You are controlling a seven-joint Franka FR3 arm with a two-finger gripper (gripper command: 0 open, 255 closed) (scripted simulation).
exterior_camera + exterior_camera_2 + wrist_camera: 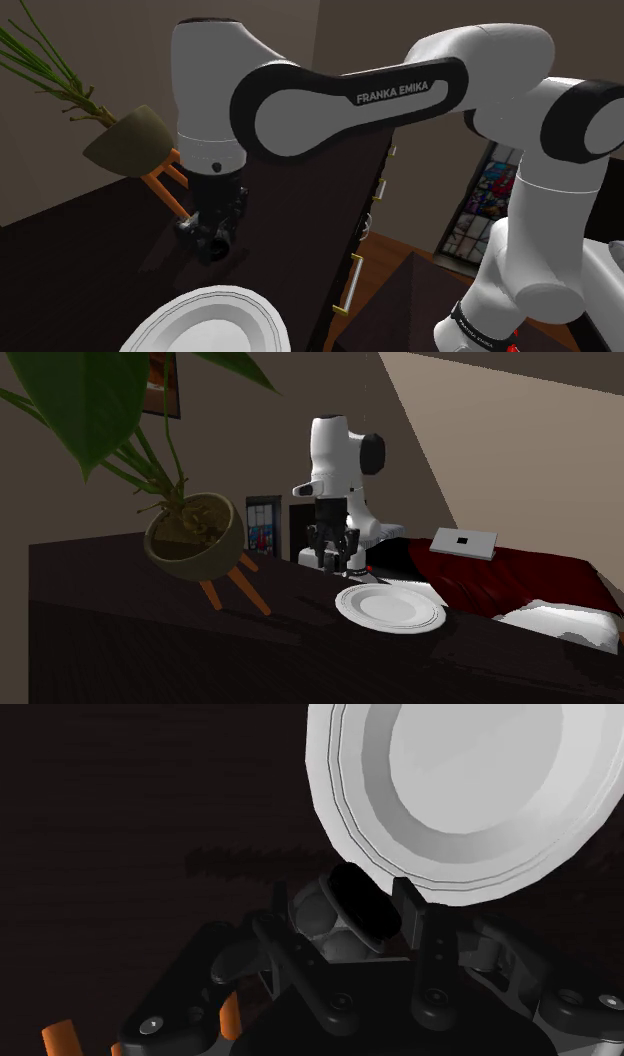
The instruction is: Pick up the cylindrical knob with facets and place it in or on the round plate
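My black gripper [355, 919] is shut on the knob [357, 907], a short rounded piece with a black faceted cap and a pale body, clasped between the two fingers [415, 916]. The round white plate [460, 789] lies on the dark tabletop just beyond the fingertips. From the shoulder camera the gripper [210, 240] hangs low over the tabletop, with the plate [205, 325] nearer the camera. In the second exterior view the gripper [333, 557] is behind the plate [390, 609], slightly to its left.
A bowl-shaped planter [130, 140] on orange legs [170, 185] stands close beside the gripper, also as the planter [195, 537] with big leaves. The dark tabletop [60, 260] ends at an edge with drawer handles [352, 285]. A red bed [500, 582] lies beyond.
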